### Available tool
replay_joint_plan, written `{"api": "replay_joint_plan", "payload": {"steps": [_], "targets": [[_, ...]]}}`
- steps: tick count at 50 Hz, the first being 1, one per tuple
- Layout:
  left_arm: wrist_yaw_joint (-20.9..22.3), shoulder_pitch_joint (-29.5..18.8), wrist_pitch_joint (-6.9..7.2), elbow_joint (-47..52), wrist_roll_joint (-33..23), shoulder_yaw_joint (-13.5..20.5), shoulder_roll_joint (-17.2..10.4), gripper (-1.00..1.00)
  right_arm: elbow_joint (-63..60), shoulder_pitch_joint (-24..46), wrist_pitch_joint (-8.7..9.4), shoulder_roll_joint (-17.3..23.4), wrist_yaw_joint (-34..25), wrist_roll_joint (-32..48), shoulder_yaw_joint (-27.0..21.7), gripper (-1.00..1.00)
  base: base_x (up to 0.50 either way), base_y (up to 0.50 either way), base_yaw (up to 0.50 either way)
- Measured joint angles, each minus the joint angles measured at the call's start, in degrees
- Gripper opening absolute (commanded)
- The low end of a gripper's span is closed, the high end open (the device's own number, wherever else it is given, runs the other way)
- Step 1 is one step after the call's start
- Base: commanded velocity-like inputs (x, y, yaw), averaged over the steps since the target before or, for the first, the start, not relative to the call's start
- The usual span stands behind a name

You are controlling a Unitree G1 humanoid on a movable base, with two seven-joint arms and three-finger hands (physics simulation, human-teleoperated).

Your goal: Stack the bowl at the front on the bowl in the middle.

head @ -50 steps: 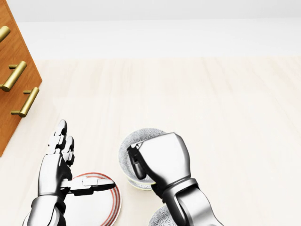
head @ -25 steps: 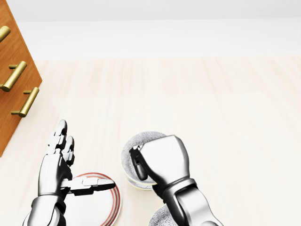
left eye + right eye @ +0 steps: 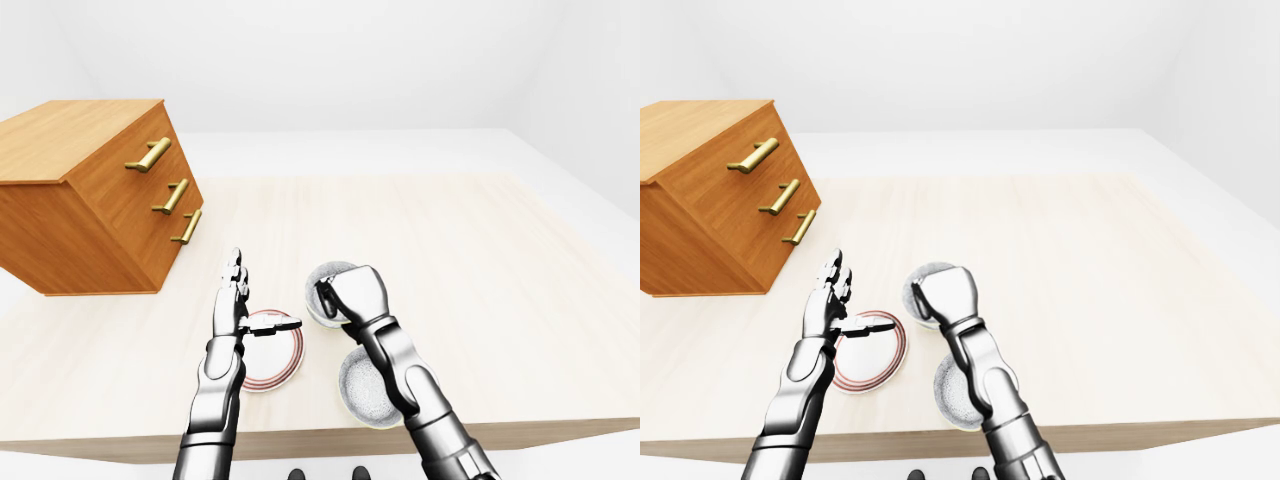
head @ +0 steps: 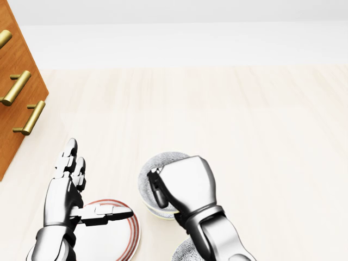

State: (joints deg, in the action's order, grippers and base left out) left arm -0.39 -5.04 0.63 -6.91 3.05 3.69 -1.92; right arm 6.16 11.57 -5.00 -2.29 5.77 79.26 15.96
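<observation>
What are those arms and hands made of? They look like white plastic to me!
Both look like smooth white plastic, built of rounded segments with dark joints between them. The left hand has slim, blocky, knuckled fingers. The right hand shows a smooth, rounded white shell with dark inner finger parts. No cables, sleeves or markings are visible.

We are seeing a pale, matt wooden table (image 3: 480,260), a warm-grained wooden drawer chest (image 3: 75,200) with shiny brass-looking handles (image 3: 148,155) at upper left, speckled grey bowls (image 3: 368,388), and white hands (image 4: 187,185) with black parts.

Simulated room: table (image 3: 480,260), wooden drawers (image 3: 95,195)
</observation>
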Motion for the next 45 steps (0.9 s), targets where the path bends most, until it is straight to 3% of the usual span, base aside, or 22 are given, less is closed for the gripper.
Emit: {"api": "replay_joint_plan", "payload": {"steps": [45], "targets": [[-0.1, -0.1, 0.07, 0.0, 0.1, 0.0, 0.0, 1.00, -0.7, -2.1, 0.00, 0.4, -0.4, -0.7, 0.4, -1.00, 0.00, 0.00, 0.00]]}}
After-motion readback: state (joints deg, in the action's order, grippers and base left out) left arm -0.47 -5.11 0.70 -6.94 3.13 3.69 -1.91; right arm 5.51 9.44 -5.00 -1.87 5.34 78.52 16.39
